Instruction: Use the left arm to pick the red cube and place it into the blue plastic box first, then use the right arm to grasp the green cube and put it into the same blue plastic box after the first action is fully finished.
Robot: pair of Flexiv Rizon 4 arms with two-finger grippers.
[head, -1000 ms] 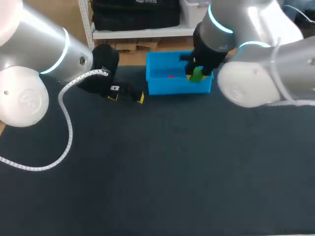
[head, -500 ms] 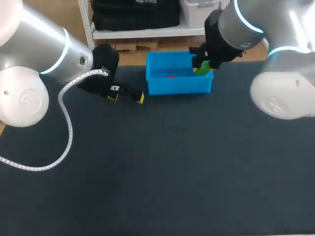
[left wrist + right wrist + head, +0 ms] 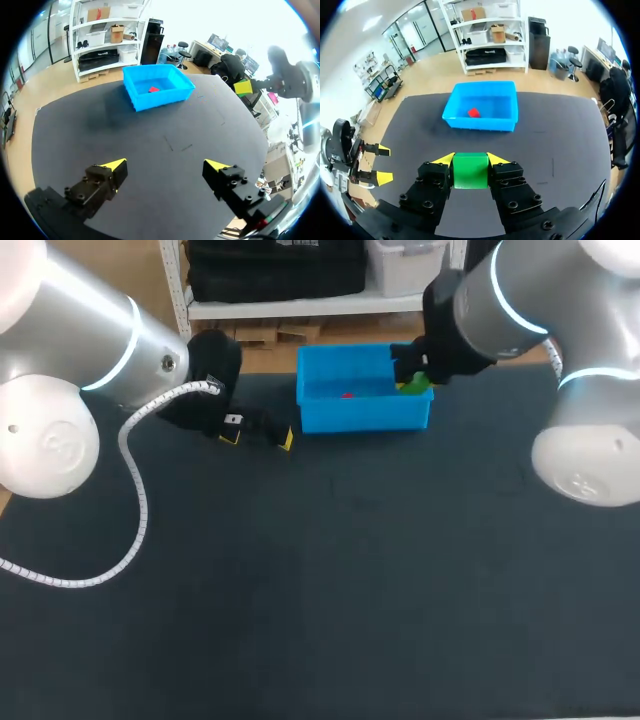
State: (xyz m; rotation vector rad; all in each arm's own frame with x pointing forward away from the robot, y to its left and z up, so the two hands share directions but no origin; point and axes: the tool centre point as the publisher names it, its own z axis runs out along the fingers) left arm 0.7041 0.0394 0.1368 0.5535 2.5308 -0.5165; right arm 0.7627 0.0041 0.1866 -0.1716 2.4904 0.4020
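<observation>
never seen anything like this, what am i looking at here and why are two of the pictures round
These are two robot arms at a dark table, each ending in a two-fingered gripper with yellow tips. The wide picture is taken from above and behind the robot. The two round ones come from cameras on the wrists, looking out along the fingers. On the table stands a blue plastic box with a red cube lying inside it. The left gripper is open and empty, off to one side of the box. The right gripper is shut on a green cube, held in the air near the box, not in it yet.
</observation>
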